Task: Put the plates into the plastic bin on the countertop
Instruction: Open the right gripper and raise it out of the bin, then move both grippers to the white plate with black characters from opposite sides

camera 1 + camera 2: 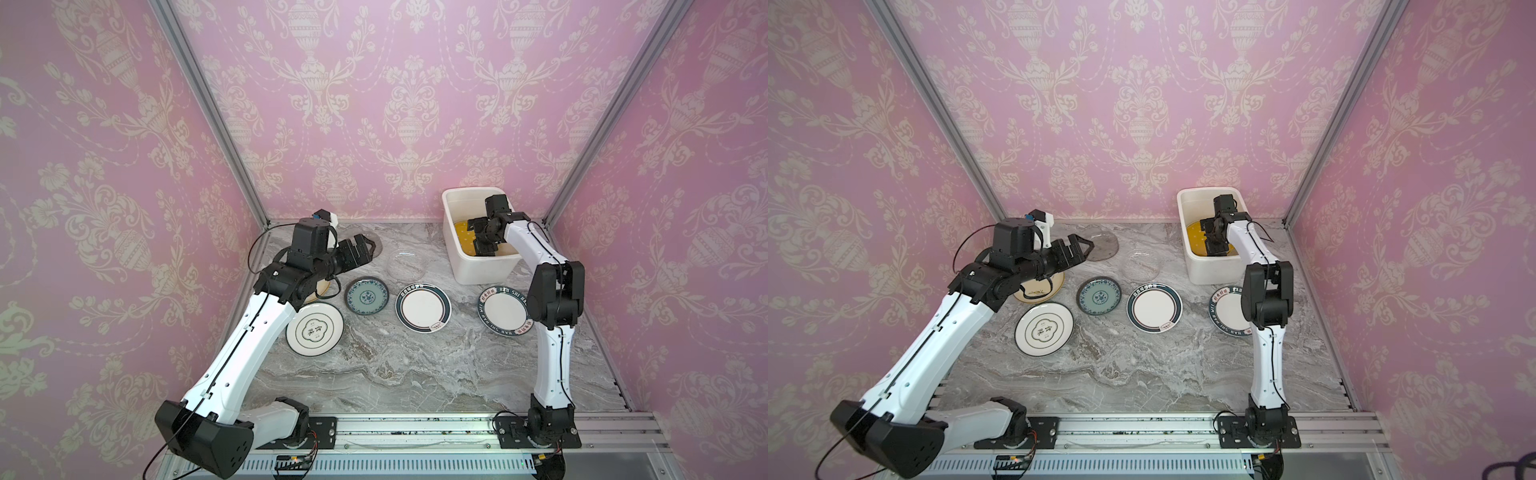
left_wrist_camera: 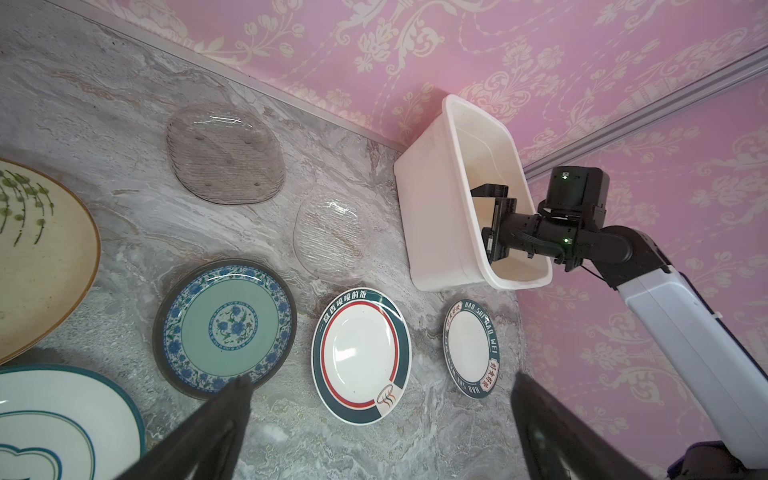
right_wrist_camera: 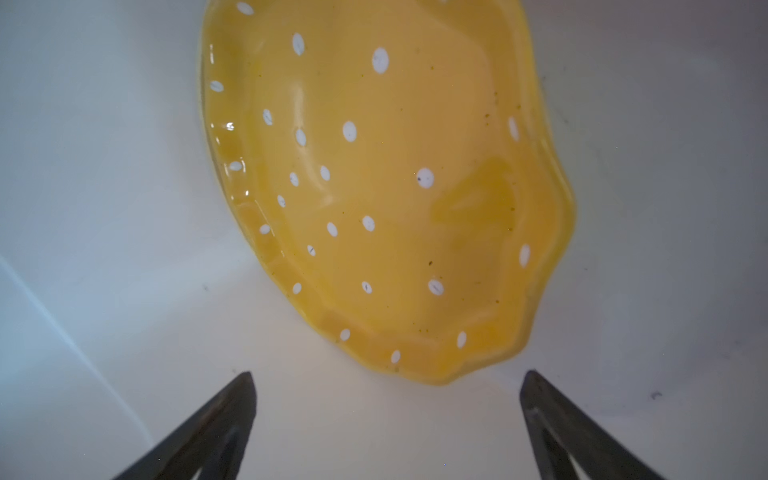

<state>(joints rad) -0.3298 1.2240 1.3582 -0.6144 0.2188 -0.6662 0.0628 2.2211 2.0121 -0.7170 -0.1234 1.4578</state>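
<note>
Orange with white dots, one plate already lies flat on the floor of the plastic bin, so the task is only at its beginning. The right gripper is down inside the bin with its jaws wide apart and empty. The orange plate sits just ahead of the fingertips and does not look gripped. Whether another plate is hidden under this arm in the bin, I cannot tell.

Seven plates are on the countertop and wait to be moved. The left gripper hovers above them, jaws also fully apart, holding nothing. Ahead of its jaws are the white plate with red ring, the teal patterned plate and the white plate with lettered rim. Further ahead are the clear glass plate and the smoky glass plate. Behind its jaws, partly under the arm, lie the cream plate with plant sprig and the white plate with clover mark.

I judge that the right arm must leave the bin before the left one can bring anything there. The lettered plate lies partly under the right arm's elbow, and the clear glass plate lies just beside the bin wall
</note>
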